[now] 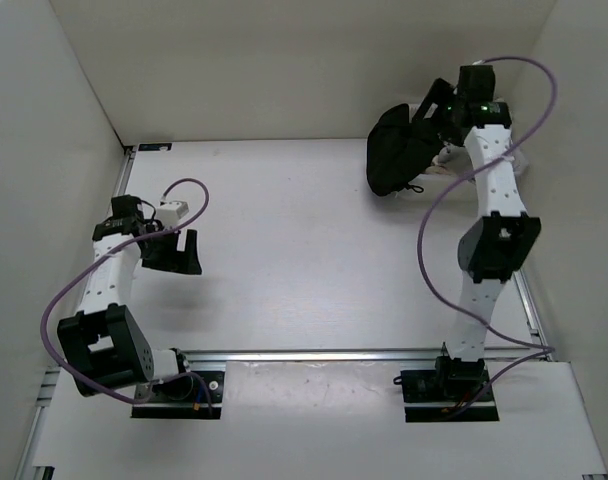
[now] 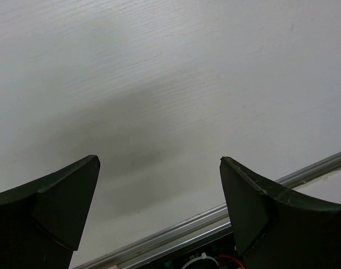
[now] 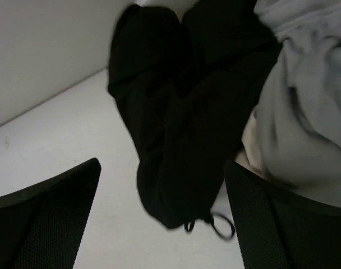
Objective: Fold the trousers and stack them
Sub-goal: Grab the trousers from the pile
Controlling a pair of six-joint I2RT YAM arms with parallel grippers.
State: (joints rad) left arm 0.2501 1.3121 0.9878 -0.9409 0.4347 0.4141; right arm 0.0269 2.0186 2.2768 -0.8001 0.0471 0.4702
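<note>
The black trousers point(image 1: 397, 152) lie bunched in a heap at the far right of the table, against the back wall. In the right wrist view the trousers point(image 3: 187, 112) hang down in dark folds, with a drawstring loop point(image 3: 222, 227) at their lower end. My right gripper point(image 1: 436, 125) is open right at the heap; in its own view the right gripper point(image 3: 159, 165) has its jaws wide apart with the fabric just ahead between them, not gripped. My left gripper point(image 1: 174, 250) is open and empty over bare table at the left, as the left wrist view point(image 2: 159, 159) also shows.
A light grey garment point(image 3: 308, 112) lies right of the trousers, with a bit of beige cloth point(image 3: 248, 140) under it. White basket parts point(image 1: 446, 160) show beside the heap. White walls close the back and sides. A metal rail point(image 1: 334, 354) runs along the near edge.
</note>
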